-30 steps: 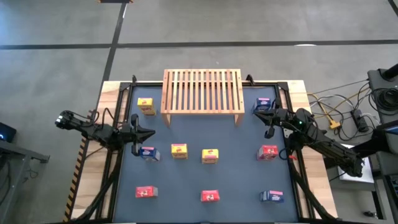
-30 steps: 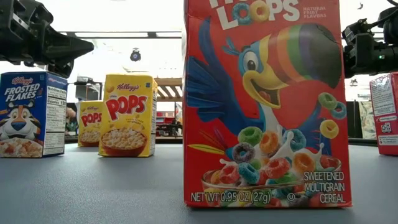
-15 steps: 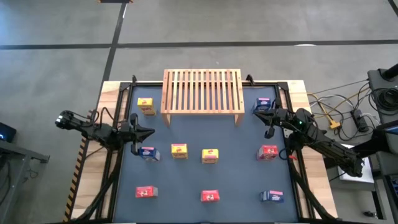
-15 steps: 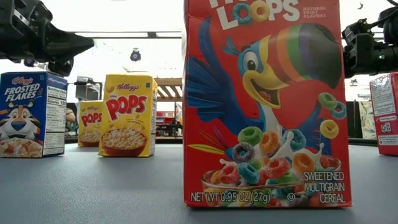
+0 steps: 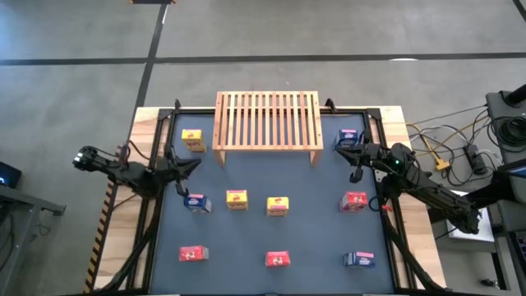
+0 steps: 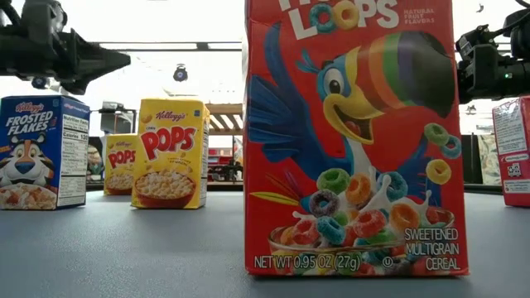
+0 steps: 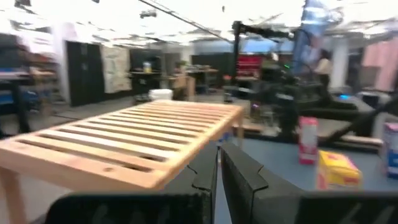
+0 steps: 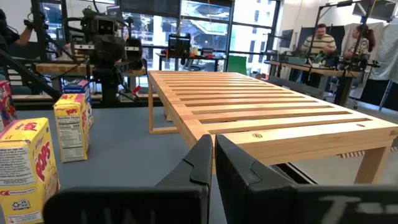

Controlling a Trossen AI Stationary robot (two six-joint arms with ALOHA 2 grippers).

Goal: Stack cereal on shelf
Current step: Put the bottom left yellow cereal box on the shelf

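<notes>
Slatted shelf [image 5: 267,120] bare — cereal boxes [image 5: 237,200] on table [image 5: 320,238]

Nine small cereal boxes stand on the desk, none on the rack. Three are yellow: one [image 5: 193,140] near the far left corner and two [image 5: 237,200] [image 5: 278,205] side by side in the middle. Three are blue: one [image 5: 348,137] by the far right corner, one [image 5: 196,202] toward the left edge and one [image 5: 360,260] at the near right corner. Three are red: one [image 5: 355,201] by the right edge, one [image 5: 194,254] at the near left and one [image 5: 278,260] at the middle of the near edge. There is one wooden slatted shelf [image 5: 267,120] at the far edge. Two dark arms reach in, one hand [image 5: 194,164] from the left and one hand [image 5: 339,146] from the right.
</notes>
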